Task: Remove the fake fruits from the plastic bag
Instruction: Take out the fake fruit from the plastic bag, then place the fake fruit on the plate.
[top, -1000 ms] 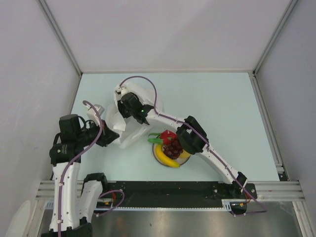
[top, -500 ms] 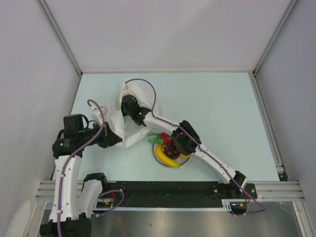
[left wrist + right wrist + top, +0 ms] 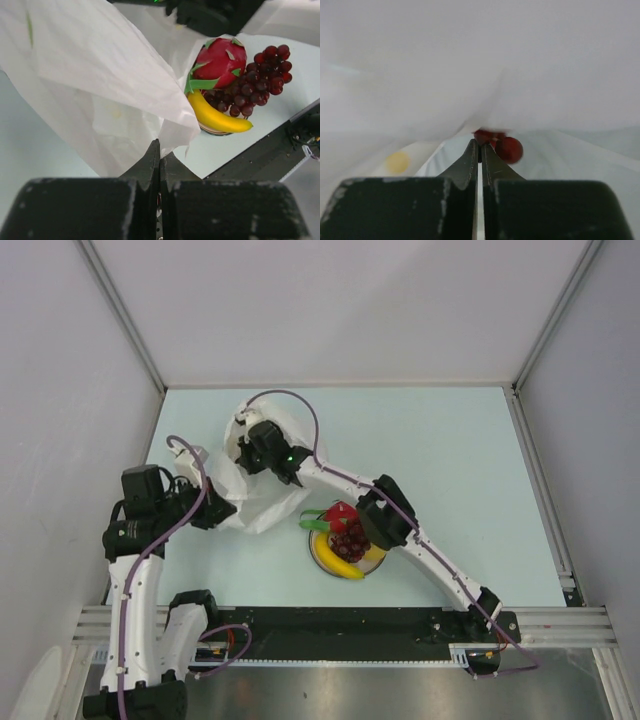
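The pale table (image 3: 450, 460) carries everything. The plastic bag (image 3: 262, 502) lies crumpled at left-centre, and its film covers whatever is inside it. From the right wrist, bag film (image 3: 520, 60) fills nearly the whole view. Blurred red spheres (image 3: 509, 149) sit at the fingertips and a yellow spot (image 3: 397, 161) shows low left through the film; neither can be identified. The right arm reaches from its base diagonally across the table, its elbow passing over the plate (image 3: 318, 555). The right gripper (image 3: 247, 443) sits at the bag's far upper part, and its own camera shows it (image 3: 480, 145) pressed together, with the red spheres appearing to be held at the tips. The left arm stands bent at the left edge with its wrist turned towards the bag. The left gripper (image 3: 222, 510) meets the bag's near-left corner, and its wrist view shows it (image 3: 159, 150) pressed together with a fold of the bag (image 3: 90, 65) at the tips. Outside the bag, the red fruit (image 3: 338, 514) (image 3: 220, 57), grapes (image 3: 348, 538) (image 3: 260, 75) and banana (image 3: 342, 566) (image 3: 217, 117) are piled touching on the plate (image 3: 212, 132), just right of the bag. A yellow piece (image 3: 376, 556) at the plate's right edge is mostly hidden under the forearm.
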Available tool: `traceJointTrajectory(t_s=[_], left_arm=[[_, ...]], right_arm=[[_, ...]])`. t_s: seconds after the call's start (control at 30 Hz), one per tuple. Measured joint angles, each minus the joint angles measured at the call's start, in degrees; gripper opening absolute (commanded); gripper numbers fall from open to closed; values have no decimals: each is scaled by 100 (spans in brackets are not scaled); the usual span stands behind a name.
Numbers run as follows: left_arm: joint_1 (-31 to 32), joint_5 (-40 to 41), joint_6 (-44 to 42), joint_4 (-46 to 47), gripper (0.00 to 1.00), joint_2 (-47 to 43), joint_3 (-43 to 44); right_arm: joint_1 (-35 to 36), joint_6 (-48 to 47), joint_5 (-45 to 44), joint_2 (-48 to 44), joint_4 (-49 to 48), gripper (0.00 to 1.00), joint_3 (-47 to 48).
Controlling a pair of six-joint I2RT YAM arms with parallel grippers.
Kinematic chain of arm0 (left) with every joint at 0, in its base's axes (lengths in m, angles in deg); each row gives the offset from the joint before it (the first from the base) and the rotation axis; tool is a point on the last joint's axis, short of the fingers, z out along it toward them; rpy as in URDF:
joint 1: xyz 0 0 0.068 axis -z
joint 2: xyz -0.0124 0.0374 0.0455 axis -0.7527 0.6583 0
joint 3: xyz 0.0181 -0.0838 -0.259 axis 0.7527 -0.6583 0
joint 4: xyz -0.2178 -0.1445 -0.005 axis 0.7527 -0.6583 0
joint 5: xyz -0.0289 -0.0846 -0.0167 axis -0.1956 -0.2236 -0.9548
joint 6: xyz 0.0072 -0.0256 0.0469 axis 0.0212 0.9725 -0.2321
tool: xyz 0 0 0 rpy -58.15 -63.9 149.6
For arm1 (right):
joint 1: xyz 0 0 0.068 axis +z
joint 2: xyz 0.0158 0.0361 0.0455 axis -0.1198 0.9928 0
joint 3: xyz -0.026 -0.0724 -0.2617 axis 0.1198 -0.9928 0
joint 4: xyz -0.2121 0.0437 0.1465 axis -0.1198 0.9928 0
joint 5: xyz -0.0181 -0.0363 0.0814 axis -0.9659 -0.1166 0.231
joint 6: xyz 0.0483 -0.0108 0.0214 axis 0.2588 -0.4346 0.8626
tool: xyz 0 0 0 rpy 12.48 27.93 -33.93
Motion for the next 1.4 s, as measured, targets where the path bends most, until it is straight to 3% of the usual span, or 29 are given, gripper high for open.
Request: traceJointTrajectory(t_s=[0.23,0.5,0.7,1.03,1.23,1.4], left_arm=[[0,341,234,444,0,0,15],[0,671,393,881,0,-2,55],[0,807,623,1386,1,4,-140],[0,852,1246,2293,0,39,-531],[0,852,1368,2603,1,46,-538],[0,837,1613,2929,0,61,-688]], right_arm=[[-308,151,472,-1416,160,0,-922],[-101,-142,868,-3307,-415,0,-3652],[254,-592,1434,-4140,-647,0,-4970],[605,-2055,2153,-5335,-389,0,-5313],[846,-3049,2669,-6076,573,0,-5327],[964,-3456,2243,-6511,1585,0,-5598]])
